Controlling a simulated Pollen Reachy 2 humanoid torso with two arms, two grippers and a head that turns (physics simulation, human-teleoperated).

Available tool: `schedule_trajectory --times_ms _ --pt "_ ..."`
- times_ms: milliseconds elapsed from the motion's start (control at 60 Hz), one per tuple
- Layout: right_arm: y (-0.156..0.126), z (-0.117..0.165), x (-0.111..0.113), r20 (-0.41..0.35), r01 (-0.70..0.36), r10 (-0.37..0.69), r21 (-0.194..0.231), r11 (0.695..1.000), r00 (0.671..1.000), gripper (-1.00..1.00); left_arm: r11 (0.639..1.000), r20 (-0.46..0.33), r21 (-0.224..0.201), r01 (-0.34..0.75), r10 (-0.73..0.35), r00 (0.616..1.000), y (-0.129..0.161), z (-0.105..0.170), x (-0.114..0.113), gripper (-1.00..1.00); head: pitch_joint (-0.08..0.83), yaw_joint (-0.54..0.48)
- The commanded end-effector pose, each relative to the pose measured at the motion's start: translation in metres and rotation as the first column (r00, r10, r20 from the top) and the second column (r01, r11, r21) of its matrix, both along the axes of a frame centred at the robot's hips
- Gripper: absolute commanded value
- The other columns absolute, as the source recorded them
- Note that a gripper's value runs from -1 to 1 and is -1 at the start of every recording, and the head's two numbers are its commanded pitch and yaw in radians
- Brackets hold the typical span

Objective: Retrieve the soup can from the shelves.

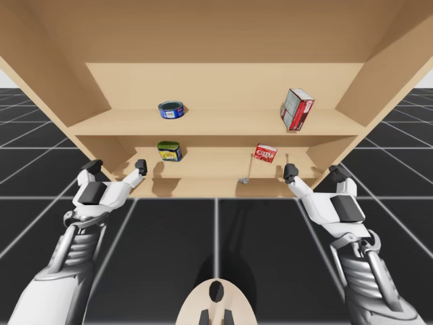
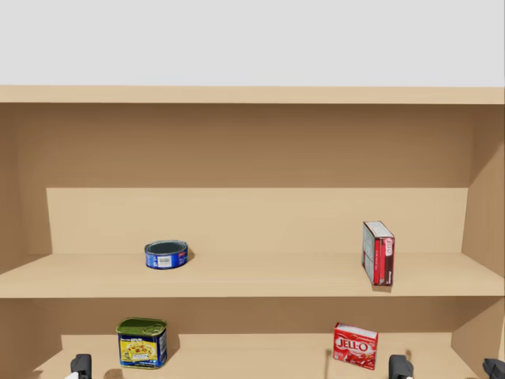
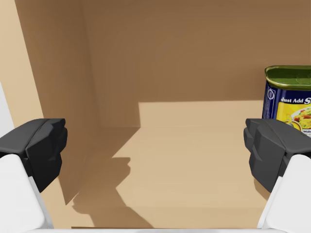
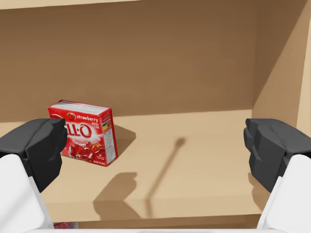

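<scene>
**Approach step: nothing gripped yet**

The left gripper, jaws spread and empty, hovers near and left of the green-lidded blue-and-yellow metal can. That is probably not the soup can, though I cannot be sure.

- **Cans:** two, counting the flat blue round tin above it.
- **Boxes:** two to its right, the small red cardboard box and the tall red cardboard box.

The right gripper, beyond them, is equally open.
</scene>
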State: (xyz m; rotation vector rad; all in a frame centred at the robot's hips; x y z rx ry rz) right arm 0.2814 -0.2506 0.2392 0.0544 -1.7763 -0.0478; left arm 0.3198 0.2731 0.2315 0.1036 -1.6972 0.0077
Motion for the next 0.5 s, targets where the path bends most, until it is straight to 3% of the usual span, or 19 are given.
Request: schedule_trajectory --times_ms 17,217,500 --pt "0.0034 -0.0016 -0.0021 -0.010 0.010 -0.010 0.021 1.000 1.000 -1.00 1.000 0.000 -0.001 0.000 0.000 1.000 0.0000 -0.0001 -0.0001 -1.00 0.007 -0.02" --pt "0.0032 -0.0001 -0.0012 -0.005 -0.004 0.004 0.031 1.000 1.000 -1.00 1.000 0.003 -0.004 -0.001 0.001 1.000 0.0003 0.0002 0.0000 -1.00 0.064 -0.02" --pt "0.0047 -0.0021 0.0016 -0.014 0.026 -0.026 0.019 0.999 1.000 -1.00 1.000 0.006 0.000 -0.001 0.001 1.000 0.0008 0.0008 -0.0001 -1.00 0.294 -0.02"
